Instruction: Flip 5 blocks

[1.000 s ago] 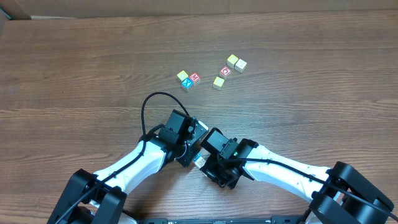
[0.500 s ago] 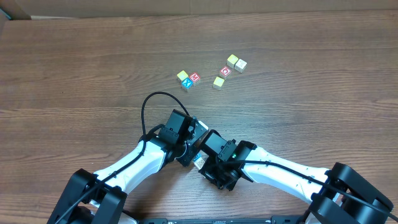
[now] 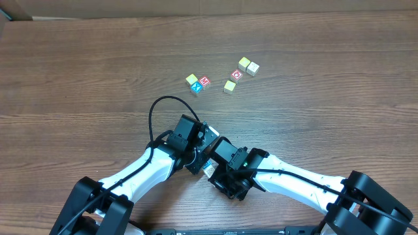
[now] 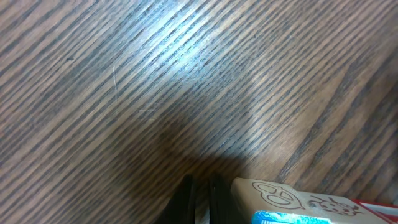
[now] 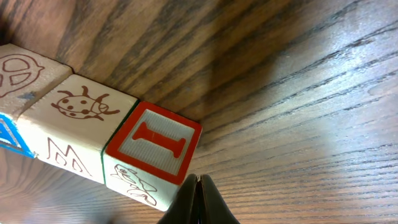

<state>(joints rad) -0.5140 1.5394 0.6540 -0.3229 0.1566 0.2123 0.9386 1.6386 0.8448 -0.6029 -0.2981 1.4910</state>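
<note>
- Overhead, lower centre: the two wrists crowd together over the covered blocks (image 3: 209, 169). Only a pale and blue sliver shows between them. Neither gripper's fingers can be seen here.
- Overhead, upper centre: the marks on the yellow-green blocks (image 3: 229, 86) are too small to read.
- Overhead, bottom edge: the left arm (image 3: 137, 171) and the right arm (image 3: 300, 176) run out of the picture.
- Left wrist view, bottom edge: only the dark tips of the left gripper (image 4: 200, 185) show. The block at lower right (image 4: 292, 194) is cut off, its blue face a mere strip.
- Right wrist view: the right gripper (image 5: 199, 190) shows just its tip at the bottom edge. The row of blocks (image 5: 81, 118) runs off the left edge, so the end one's drawing is cut.
</note>
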